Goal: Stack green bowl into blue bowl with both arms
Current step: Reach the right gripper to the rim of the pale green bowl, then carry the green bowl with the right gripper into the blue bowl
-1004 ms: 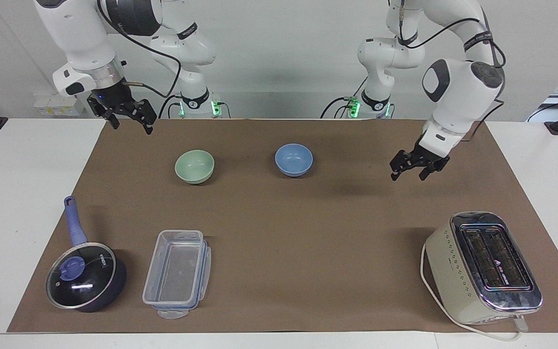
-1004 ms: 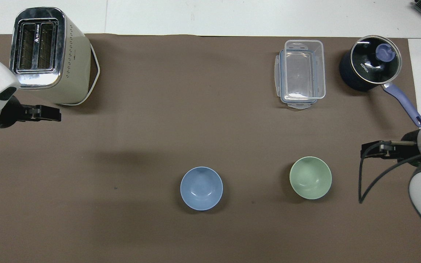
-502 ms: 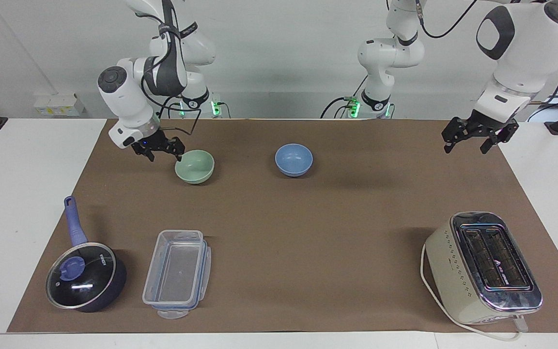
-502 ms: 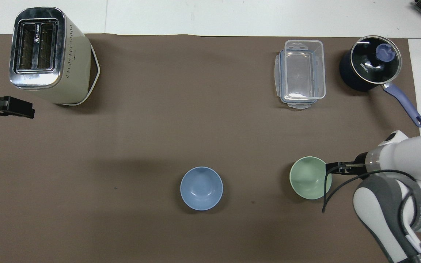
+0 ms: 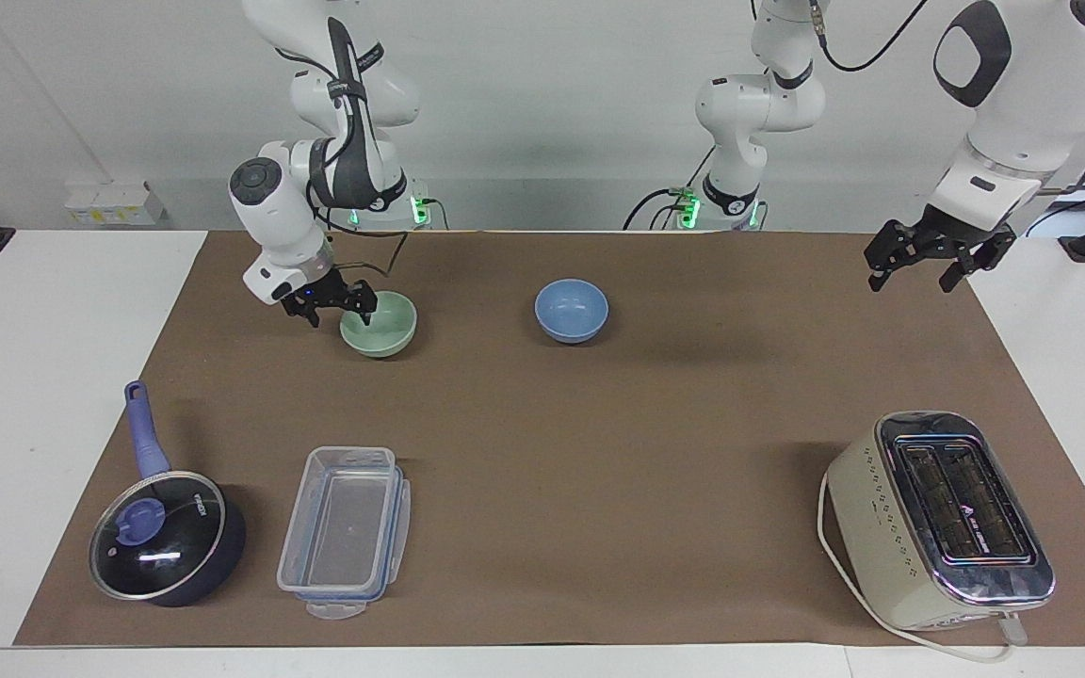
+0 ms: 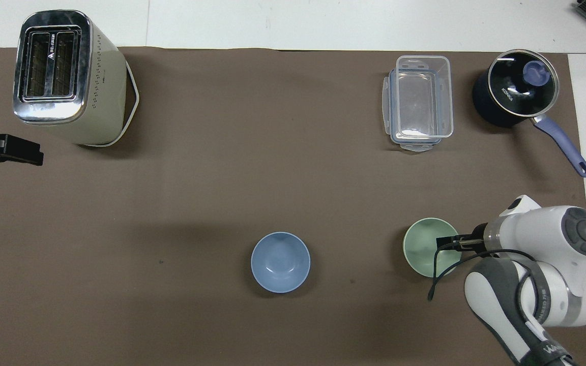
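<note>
since half a second ago my right gripper [image 5: 337, 309] has dropped lower and slid in toward the green bowl [image 5: 380, 325], and now it sits right at the rim on the side toward my right arm's end of the table, one finger looking to be over the rim and one outside it. its fingers are spread apart and not clamped on anything that i can make out. from overhead its tip [image 6: 445, 243] overlaps the bowl's edge [image 6: 425, 246].

my left gripper [image 5: 924, 256] has risen in that time; it waits up in the air over the mat's edge at my left arm's end, fingers spread, holding nothing. from overhead only its black tip [image 6: 5, 151] shows, just beside the toaster [image 6: 64, 76].

the green bowl rests upright on the brown mat [image 5: 599, 424], with the blue bowl [image 5: 571, 309] beside it toward my left arm's end, the two well apart and unmoved. the blue bowl is empty and upright too.

farther from me sit the lidded saucepan [image 5: 166, 537] and the clear plastic container [image 5: 345, 532].
</note>
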You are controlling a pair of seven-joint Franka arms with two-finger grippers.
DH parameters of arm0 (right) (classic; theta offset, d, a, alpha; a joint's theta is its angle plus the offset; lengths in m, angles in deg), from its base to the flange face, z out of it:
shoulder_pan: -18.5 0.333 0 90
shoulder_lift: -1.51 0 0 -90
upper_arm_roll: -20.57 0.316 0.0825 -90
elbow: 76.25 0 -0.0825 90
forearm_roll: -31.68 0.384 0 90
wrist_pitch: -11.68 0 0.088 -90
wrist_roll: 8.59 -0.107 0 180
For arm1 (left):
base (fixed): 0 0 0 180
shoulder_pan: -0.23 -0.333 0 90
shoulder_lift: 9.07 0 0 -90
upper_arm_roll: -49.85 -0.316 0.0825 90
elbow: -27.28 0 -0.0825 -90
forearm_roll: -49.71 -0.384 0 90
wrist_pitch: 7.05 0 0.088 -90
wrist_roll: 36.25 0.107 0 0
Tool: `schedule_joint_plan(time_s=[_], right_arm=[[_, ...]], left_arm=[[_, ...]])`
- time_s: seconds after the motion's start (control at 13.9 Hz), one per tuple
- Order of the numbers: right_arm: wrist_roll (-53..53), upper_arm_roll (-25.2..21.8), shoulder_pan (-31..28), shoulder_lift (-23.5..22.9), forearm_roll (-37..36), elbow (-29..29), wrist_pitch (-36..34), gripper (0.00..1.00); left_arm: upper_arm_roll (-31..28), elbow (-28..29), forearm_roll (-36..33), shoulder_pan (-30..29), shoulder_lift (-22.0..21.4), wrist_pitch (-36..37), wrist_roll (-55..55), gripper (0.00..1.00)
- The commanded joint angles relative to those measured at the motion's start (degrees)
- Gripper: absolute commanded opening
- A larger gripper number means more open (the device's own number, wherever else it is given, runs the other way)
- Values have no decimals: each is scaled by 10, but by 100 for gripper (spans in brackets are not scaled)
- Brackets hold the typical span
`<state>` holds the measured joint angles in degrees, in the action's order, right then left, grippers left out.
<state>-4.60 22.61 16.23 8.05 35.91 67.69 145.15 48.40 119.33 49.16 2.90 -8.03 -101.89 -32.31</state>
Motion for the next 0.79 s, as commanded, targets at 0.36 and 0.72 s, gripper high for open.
schedule_joint_plan(time_s=[0.36, 0.72], right_arm=[[32, 0, -2, -4, 50, 1, 3, 15], [32, 5, 9, 8, 61, -24, -45, 0]], left_arm=[[1, -15, -8, -1, 8, 12, 6, 100], [1, -15, -8, -3, 8, 12, 5, 100]])
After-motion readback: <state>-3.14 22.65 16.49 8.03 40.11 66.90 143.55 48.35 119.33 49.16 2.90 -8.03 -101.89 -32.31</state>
